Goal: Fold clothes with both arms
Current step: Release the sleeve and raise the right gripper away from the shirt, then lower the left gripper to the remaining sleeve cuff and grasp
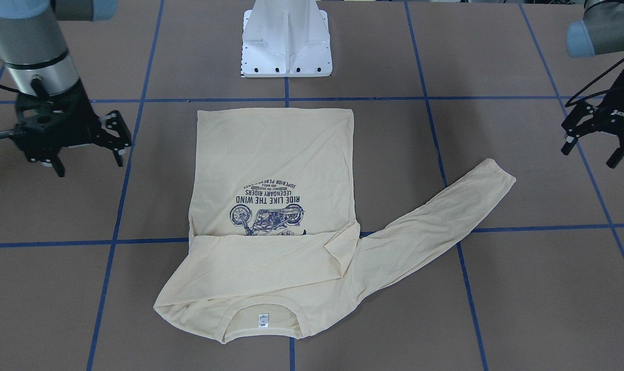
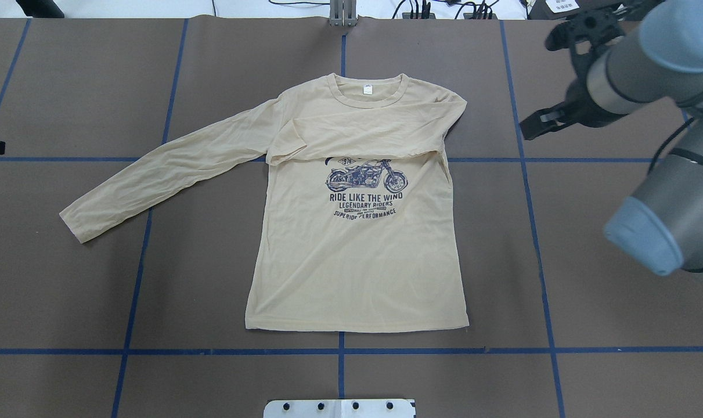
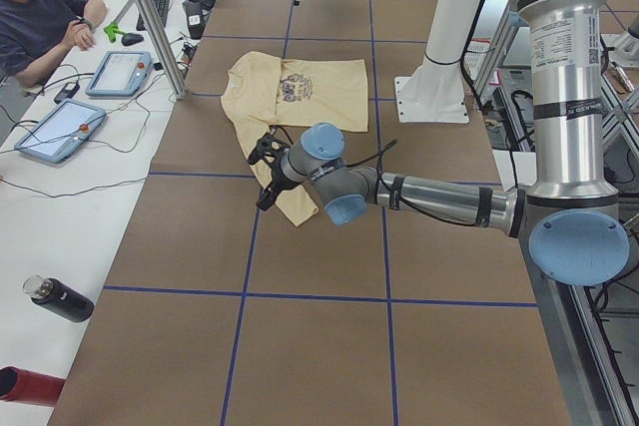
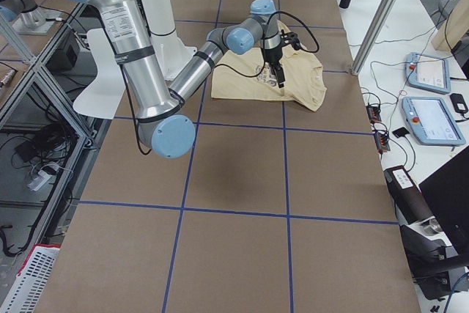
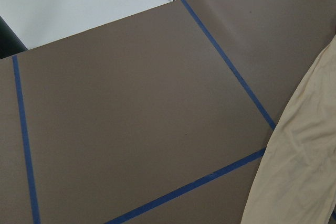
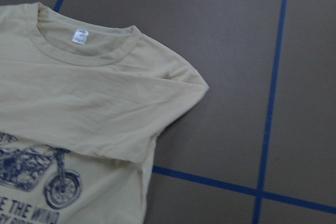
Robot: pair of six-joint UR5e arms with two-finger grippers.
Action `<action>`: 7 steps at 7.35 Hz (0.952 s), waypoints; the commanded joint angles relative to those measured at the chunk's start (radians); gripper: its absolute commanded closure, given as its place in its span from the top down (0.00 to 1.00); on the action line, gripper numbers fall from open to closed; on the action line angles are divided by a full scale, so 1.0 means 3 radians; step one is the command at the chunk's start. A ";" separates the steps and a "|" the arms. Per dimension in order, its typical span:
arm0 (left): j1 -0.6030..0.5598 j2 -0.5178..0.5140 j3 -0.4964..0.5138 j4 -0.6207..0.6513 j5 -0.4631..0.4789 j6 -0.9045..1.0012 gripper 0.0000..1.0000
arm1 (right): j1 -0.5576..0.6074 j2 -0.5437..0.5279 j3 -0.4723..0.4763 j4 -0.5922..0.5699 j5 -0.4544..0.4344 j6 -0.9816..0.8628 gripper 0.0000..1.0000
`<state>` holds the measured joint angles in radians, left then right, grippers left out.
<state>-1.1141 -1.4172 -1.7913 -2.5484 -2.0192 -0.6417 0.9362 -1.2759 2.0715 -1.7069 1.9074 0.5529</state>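
Right pincer [image 1: 90, 166] hangs large at the front view's left edge, its black fingers spread and holding nothing, above bare desk [image 1: 523, 288] well to the side of the shirt [image 1: 275, 154]. Left pincer [image 1: 588, 157] mirrors it at that view's right edge, also spread and empty, near the cuff end of the outstretched left sleeve [image 1: 435, 216] but apart from it. Only this view shows both sets of fingers clearly. From overhead the right one is half hidden behind its own arm, and the left shows as a black sliver at the frame's edge.

Between the two, the shirt lies flat on the desk with its print up, its hem toward the white pedestal [image 1: 286, 46] and its collar [image 6: 107, 52] away from it. Its right sleeve is folded across the chest and covers the top of the motorcycle print. The right wrist view gives the close detail: the ribbed collar, the white neck tag [image 6: 80, 36] and the folded shoulder edge. The left wrist view catches only a strip of sleeve in its lower right corner, with blue tape lines [image 1: 59, 243] on brown desk. The left side view alone shows a seated person [image 3: 40, 17] at a side table.
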 commanded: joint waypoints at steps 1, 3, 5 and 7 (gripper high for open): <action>0.0577 0.0056 0.0044 -0.0116 0.0444 -0.0671 0.99 | 0.0497 -0.0800 0.0131 0.0444 0.0339 -0.0660 1.00; 0.0900 0.0015 0.0289 -0.0137 0.0752 -0.0953 0.93 | 0.0749 -0.1431 -0.0016 0.1345 0.0656 -0.0698 1.00; 0.1080 -0.0133 0.0514 -0.0142 0.0927 -0.1133 0.74 | 0.0750 -0.1448 -0.0028 0.1394 0.0663 -0.0698 1.00; 0.1085 -0.0251 0.0693 -0.0147 0.0927 -0.1128 0.66 | 0.0750 -0.1438 -0.0028 0.1400 0.0663 -0.0693 1.00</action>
<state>-0.7926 -1.4716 -1.6184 -2.5916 -1.7450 -0.9777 1.1604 -1.7080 2.0646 -1.2904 2.1051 0.3448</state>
